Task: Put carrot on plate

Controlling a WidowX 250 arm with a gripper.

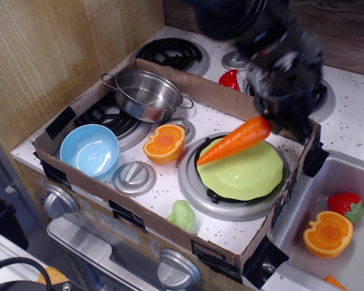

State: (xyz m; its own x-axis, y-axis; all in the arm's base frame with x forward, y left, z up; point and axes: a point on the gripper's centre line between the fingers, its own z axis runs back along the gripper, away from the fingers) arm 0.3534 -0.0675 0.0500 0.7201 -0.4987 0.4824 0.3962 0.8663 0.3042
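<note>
My tool [273,118], blurred in this view, held the carrot [235,140] by its thick right end; the fingers were closed on it, though the contact itself was too smeared to resolve. The carrot hung tilted, tip down and to the left, above the left part of the lime-green plate [244,170], seemingly not yet resting on it. The plate sat on a burner ring inside the cardboard tray [242,104] on the toy stove counter [358,103].

I judged the main risk to be a roll-off: the carrot was smooth, tapered and as long as the plate was wide, so a release from this tilt could land the tip on the rim and send it left toward the halved pumpkin toy [164,143]. The tray's far wall, close beside my tool, could be snagged while lowering.
</note>
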